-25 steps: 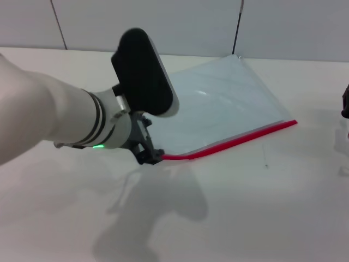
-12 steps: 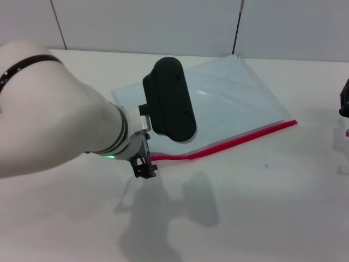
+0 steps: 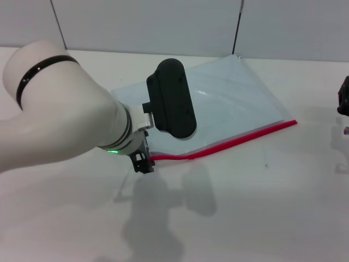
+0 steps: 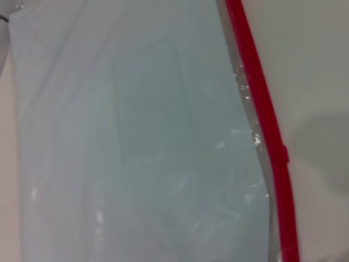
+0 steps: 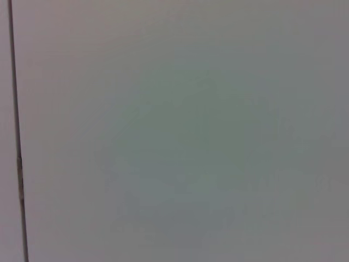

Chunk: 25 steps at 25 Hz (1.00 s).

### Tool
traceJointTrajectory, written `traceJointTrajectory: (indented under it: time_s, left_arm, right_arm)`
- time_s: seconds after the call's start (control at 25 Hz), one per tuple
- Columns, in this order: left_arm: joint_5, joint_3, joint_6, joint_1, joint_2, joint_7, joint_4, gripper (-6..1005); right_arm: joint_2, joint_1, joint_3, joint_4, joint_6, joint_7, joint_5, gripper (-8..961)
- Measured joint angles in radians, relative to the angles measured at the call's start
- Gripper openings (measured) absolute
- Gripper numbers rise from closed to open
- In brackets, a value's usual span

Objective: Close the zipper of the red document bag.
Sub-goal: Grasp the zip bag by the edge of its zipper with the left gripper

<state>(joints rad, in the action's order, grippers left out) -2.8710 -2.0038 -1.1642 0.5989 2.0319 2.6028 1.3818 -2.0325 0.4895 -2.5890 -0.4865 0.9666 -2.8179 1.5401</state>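
Flat on the surface [image 3: 262,207] lies the bag [image 3: 229,103], zipper [image 3: 229,143] along its near edge. Thin, floppy, slippery; best pinched at the slider. Left gripper [image 3: 143,162] at zipper's end, jaws' state unclear. Right gripper [image 3: 343,98] parked far right.

My left arm reaches across in front of me, its thick white forearm ending at a wrist with a small green light and a black camera housing above it. My left claw [image 3: 143,164] points down — whether its fingers are parted, I cannot tell. My right claw [image 3: 344,98] sits far out at the right edge — parked.
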Motion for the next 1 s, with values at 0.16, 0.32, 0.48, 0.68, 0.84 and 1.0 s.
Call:
traceJointTrajectory:
  time_s: [0.16, 0.32, 0.48, 0.68, 0.84, 1.0]
  left_arm:
    - [0.000, -0.012, 0.034, 0.001, 0.000, 0.002, -0.018, 651]
    - [-0.001, -0.020, 0.067, 0.002, 0.001, 0.004, -0.029, 649]
    - [-0.001, -0.021, 0.102, 0.002, 0.001, 0.006, -0.051, 647]
    - [-0.001, -0.015, 0.124, 0.003, 0.001, 0.006, -0.077, 645]
    - [-0.001, -0.013, 0.152, 0.004, 0.001, 0.006, -0.096, 547]
    - [-0.001, -0.013, 0.172, 0.007, -0.001, 0.003, -0.108, 520]
  right_arm:
    - [0.000, 0.001, 0.003, 0.000, -0.004, 0.000, 0.000, 407]
    - [0.000, 0.001, 0.003, 0.000, -0.004, 0.000, 0.000, 407]
    - [0.000, 0.001, 0.003, 0.000, -0.006, 0.000, 0.000, 406]
    - [0.000, 0.001, 0.003, 0.000, -0.015, 0.000, 0.000, 405]
    - [0.000, 0.001, 0.003, 0.000, -0.016, 0.000, 0.000, 404]
    - [0.000, 0.001, 0.003, 0.000, -0.016, 0.000, 0.000, 404]
